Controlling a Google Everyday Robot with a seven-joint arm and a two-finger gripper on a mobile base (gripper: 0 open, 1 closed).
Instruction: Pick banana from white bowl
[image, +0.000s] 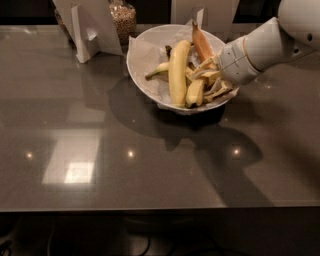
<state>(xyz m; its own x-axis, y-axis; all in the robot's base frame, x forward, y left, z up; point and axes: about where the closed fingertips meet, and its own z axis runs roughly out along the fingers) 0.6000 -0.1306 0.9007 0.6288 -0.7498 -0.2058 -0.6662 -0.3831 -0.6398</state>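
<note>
The white bowl (145, 50) stands at the back middle of the dark table, lined with crinkled white paper. A long yellow banana (178, 70) lies across its middle, with a shorter banana (194, 93) to its right and a brownish banana piece (201, 44) standing at the far rim. My gripper (212, 79) comes in from the right on a white arm (265, 45). It reaches over the bowl's right rim, open, its pale fingers (206, 65) among the bananas next to the shorter one. Whether they touch it is unclear.
A white folded card stand (90, 25) and a jar of grains (123, 17) stand behind the bowl at the back left. A white box (210, 10) stands behind the bowl. The glossy table (150, 165) stretches toward the front edge.
</note>
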